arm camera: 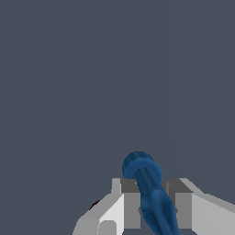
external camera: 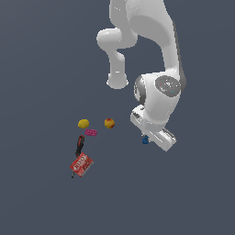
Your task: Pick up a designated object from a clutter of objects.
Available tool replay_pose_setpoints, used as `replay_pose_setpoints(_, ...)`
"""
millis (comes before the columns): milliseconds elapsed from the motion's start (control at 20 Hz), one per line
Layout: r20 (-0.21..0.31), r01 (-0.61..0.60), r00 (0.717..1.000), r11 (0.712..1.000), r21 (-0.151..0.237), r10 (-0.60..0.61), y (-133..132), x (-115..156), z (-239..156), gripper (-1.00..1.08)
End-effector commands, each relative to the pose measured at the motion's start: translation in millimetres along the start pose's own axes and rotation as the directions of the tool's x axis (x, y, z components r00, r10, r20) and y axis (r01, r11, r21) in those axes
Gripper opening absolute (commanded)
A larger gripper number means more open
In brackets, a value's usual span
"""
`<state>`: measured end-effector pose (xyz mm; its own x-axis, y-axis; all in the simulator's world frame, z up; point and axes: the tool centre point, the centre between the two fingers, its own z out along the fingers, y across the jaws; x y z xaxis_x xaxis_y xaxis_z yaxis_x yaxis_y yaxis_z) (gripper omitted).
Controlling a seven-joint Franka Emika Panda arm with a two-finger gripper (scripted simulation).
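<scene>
The blue piece [arm camera: 149, 193] sat between the fingers [arm camera: 131, 209] of the gripper [external camera: 149, 139], which was closed on it, well apart from the red box [external camera: 81, 165] and yellow ball [external camera: 83, 123]. A firm grip and straight lift seemed best. Whether it had left the floor was unclear; the maroon ball was only partly visible.

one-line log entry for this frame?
phase: grasp | gripper: shut on blue piece | clutter: yellow ball, red box apart, untouched

Counts: one plain yellow ball [external camera: 83, 123], one yellow-red ball [external camera: 109, 123], one maroon ball, one pink flat piece [external camera: 91, 132], one black-red tool [external camera: 80, 144], one red printed box [external camera: 81, 165], one elongated bright blue piece [external camera: 145, 140].
</scene>
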<state>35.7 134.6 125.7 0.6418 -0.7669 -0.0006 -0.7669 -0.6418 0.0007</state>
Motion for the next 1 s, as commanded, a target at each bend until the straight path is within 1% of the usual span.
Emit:
replay_pose_setpoints(0, 0.0, -0.001, 1.0, 1.0, 0.001, 0.001, 15, 11, -23, -1.0)
replay_pose_setpoints(950, 0.003, -0.001, 1.0, 1.0, 0.003, 0.001, 132, 104, -215, -1.0)
